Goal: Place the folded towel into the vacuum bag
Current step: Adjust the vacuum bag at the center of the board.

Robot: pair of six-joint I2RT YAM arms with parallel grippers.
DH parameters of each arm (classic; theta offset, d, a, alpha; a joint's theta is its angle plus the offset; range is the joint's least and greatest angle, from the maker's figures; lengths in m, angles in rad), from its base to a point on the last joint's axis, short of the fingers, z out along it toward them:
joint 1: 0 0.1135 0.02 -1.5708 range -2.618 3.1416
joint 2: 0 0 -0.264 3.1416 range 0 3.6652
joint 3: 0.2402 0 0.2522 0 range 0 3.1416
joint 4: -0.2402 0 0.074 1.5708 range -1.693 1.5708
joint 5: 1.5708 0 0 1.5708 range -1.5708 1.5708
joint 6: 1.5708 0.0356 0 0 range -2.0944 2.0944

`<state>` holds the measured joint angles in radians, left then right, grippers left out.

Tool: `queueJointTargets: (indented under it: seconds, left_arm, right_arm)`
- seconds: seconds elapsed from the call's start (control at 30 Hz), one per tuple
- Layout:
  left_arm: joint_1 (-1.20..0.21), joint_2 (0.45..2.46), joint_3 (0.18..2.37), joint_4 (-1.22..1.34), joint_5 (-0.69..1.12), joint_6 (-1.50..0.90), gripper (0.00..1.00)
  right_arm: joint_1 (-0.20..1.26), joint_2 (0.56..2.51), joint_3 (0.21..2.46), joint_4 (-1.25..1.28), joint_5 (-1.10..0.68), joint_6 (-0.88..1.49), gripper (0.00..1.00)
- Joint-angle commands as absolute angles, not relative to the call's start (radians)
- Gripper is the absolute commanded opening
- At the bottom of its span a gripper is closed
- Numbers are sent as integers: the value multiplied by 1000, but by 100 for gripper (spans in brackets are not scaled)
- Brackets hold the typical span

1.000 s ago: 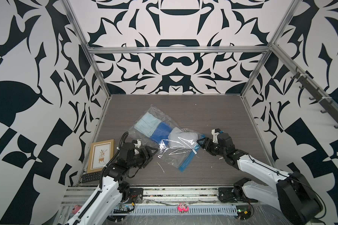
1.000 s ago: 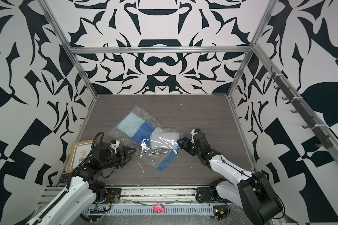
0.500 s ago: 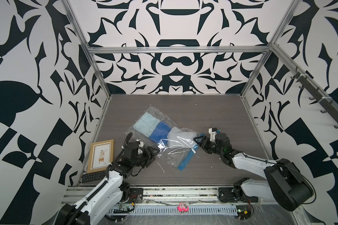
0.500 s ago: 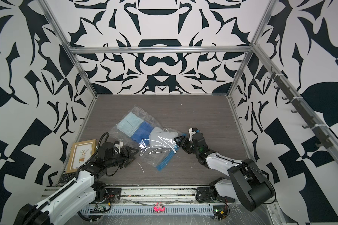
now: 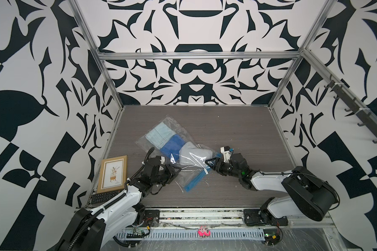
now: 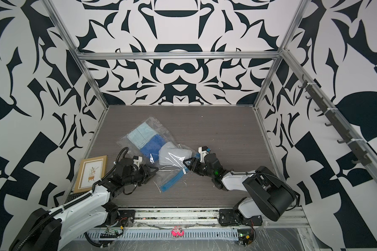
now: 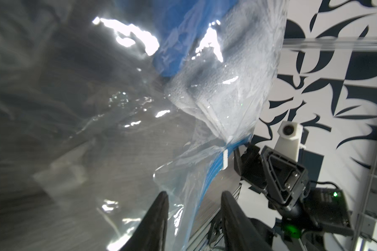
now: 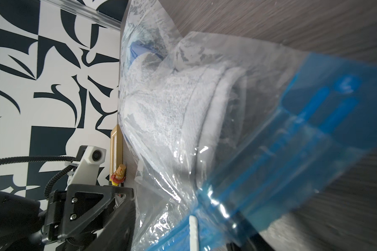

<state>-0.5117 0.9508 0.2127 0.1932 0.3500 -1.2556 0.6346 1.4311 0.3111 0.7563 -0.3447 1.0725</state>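
Top views, vacuum bag [image 5: 176, 150]: lay slantwise on the grey table [image 5: 237, 130], with its blue zip strip [image 5: 196, 181] at the near end.
Top views, contents: 3 towels sat in a row inside the bag [image 6: 159, 150]. A light blue towel [image 5: 160, 134] was farthest, a dark blue towel [image 5: 172, 145] in the middle, and the grey-white towel [image 5: 194, 155] nearest the zip strip.
Top views, left gripper [image 5: 176, 170]: was low at the bag's edge on the robot's left, near the mouth.
Top views, right gripper [image 5: 207, 166]: was at the opposite edge, against the zip strip by its white slider [image 5: 205, 171].
Top views, surroundings: a picture frame [image 5: 113, 173] stood by the left wall, with a remote control [image 5: 102, 196] in front of it.
Left wrist, left gripper [image 7: 194, 193]: its 2 dark fingers stood moderately apart. The clear film and the zip strip [image 7: 209, 171] ran between them, with neither finger visibly pressing.
Left wrist, right gripper [image 7: 246, 156]: was touching the strip's end beside the slider [image 7: 225, 159].
Left wrist, grey-white towel [image 7: 216, 95]: lay under the film, with the dark blue towel [image 7: 172, 50] beyond it.
Right wrist, right gripper: its fingers were hidden behind the zip strip [image 8: 303, 130] and film, so I could not tell whether they pinched it.
Right wrist, grey-white towel [image 8: 172, 104]: was folded inside the bag, behind the strip.
Right wrist, left gripper [image 8: 126, 208]: was at the bag's other edge, with the picture frame [image 8: 115, 147] behind it.
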Motion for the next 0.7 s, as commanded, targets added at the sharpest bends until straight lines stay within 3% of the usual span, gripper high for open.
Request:
queueJointTargets:
  seconds: [0.0, 0.13, 0.27, 0.37, 0.43, 0.67]
  left_arm:
    - [-515, 979, 221, 230, 334, -1240, 28]
    - [-515, 1024, 228, 267, 354, -1239, 15]
    - [-514, 999, 244, 227, 348, -1215, 13]
    - [-514, 965, 261, 162, 333, -1185, 26]
    - [-515, 943, 267, 128, 328, -1178, 43]
    - [-514, 850, 285, -31, 315, -1193, 60]
  right_arm:
    - [654, 1439, 311, 894, -349, 1085, 65]
    - [664, 1424, 307, 881, -328, 1083, 58]
    - [664, 1270, 312, 647, -222, 1035, 62]
    - [663, 1166, 339, 485, -172, 976, 65]
    - [663, 1147, 350, 457, -166, 960, 65]
    - [664, 1279, 314, 641, -224, 1055, 65]
